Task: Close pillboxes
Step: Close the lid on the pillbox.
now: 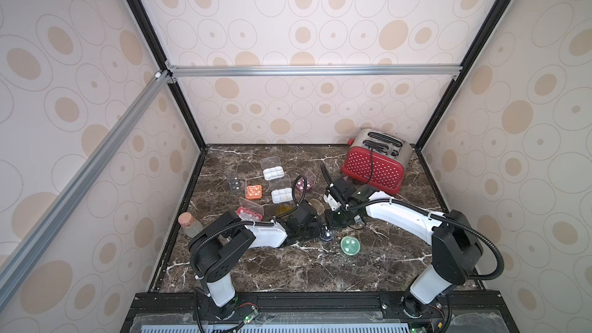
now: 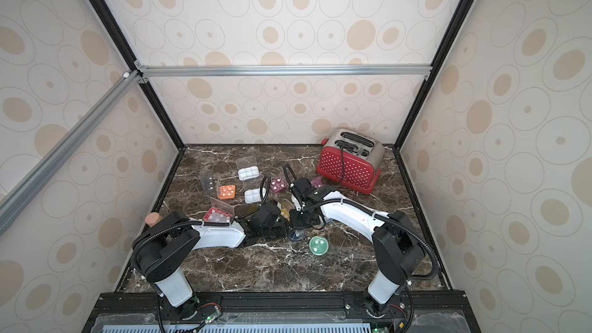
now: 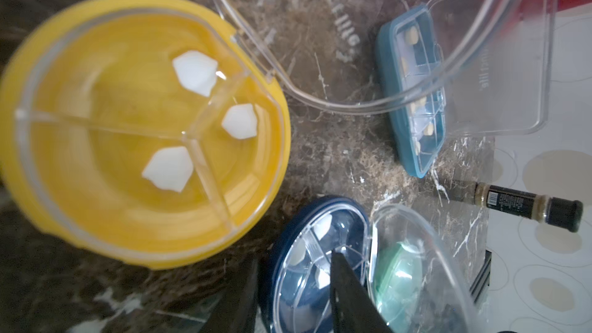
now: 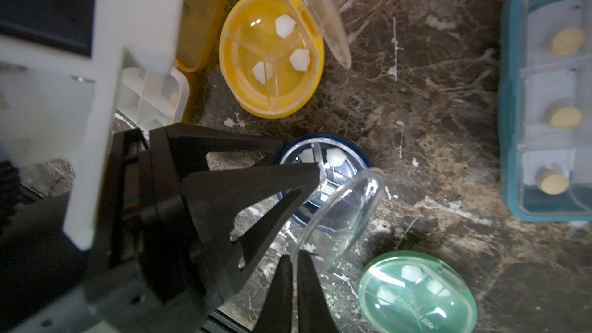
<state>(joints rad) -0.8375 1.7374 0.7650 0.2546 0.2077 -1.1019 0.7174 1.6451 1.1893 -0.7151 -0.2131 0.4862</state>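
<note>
closing the navy round pillbox (image 4: 352,155), mid-desk (image 1: 288,270), near the shut green pillbox (image 4: 416,289). right end effector (image 4: 294,262) pinched on its clear lid (image 4: 346,213), which is half-raised. left end effector (image 3: 291,289) part open, a fingertip on the base, probably bracing. next: swing lid down, press until it latches.

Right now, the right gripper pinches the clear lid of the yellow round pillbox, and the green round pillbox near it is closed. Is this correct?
The colour is wrong. The right wrist view shows the right gripper pinching the clear lid of the navy round pillbox; the green round pillbox near it is closed.
</note>
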